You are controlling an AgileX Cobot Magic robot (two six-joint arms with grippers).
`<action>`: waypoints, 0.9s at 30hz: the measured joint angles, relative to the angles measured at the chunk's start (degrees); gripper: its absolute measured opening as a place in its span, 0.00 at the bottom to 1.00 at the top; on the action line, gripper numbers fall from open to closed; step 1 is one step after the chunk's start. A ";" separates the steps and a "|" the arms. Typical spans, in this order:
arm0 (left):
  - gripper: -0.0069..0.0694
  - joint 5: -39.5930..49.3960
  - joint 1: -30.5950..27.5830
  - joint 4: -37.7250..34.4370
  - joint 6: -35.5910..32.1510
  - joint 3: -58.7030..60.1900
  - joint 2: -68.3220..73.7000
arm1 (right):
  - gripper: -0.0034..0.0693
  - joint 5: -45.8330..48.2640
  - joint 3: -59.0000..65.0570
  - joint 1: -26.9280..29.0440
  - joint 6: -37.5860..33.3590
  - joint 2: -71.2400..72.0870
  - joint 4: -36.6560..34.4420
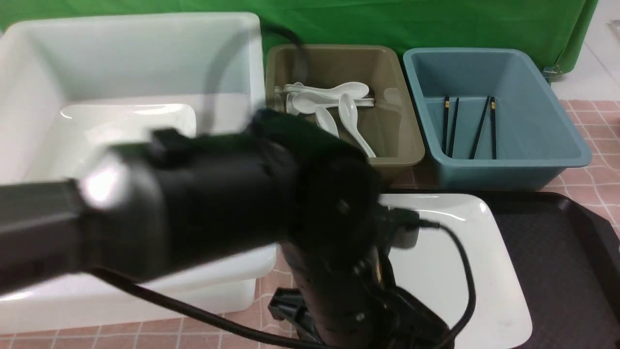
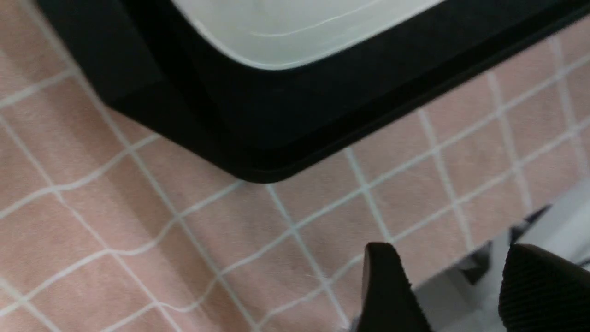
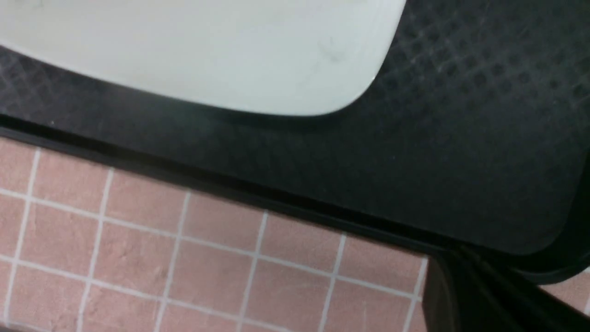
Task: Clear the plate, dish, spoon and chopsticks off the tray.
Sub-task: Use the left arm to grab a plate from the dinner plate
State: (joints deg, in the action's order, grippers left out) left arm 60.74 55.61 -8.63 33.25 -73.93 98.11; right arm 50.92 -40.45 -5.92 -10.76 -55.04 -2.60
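Observation:
A large white plate lies on the left part of the black tray. The left wrist view shows a corner of the plate and of the tray. My left gripper hangs open beside that corner, over the pink tiled cloth, with nothing between its fingers. My right gripper is shut and empty at the tray's near rim, close to the plate. White spoons lie in the olive tub. Black chopsticks lie in the blue tub. Another dish is in view.
My left arm fills the foreground and hides the tray's left end. A big white bin at the left holds another white plate. The olive tub and blue tub stand behind the tray.

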 joint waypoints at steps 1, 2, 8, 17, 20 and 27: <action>0.53 0.15 0.09 0.91 0.88 0.00 0.96 | 0.09 -0.16 0.06 0.00 0.00 0.00 0.00; 0.54 0.30 0.13 2.12 2.08 0.00 2.05 | 0.09 -0.21 0.06 0.00 0.00 0.00 0.00; 0.54 -3.63 0.14 5.25 5.00 -0.01 6.34 | 0.09 -0.76 0.06 0.00 0.00 0.00 -0.05; 0.54 -7.78 0.14 10.77 11.02 -0.07 8.72 | 0.09 -1.15 0.06 0.00 0.00 0.00 -0.16; 0.54 -8.18 0.14 13.36 13.47 -0.07 9.01 | 0.09 -1.21 0.06 0.00 0.07 0.00 -0.16; 0.56 -11.68 0.14 13.18 14.70 -0.07 9.07 | 0.09 -1.61 0.06 0.00 0.27 0.00 -0.16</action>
State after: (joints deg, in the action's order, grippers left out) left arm 49.07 55.75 4.55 47.94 -73.99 107.19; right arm 49.31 -40.39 -5.92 -10.50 -55.04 -2.76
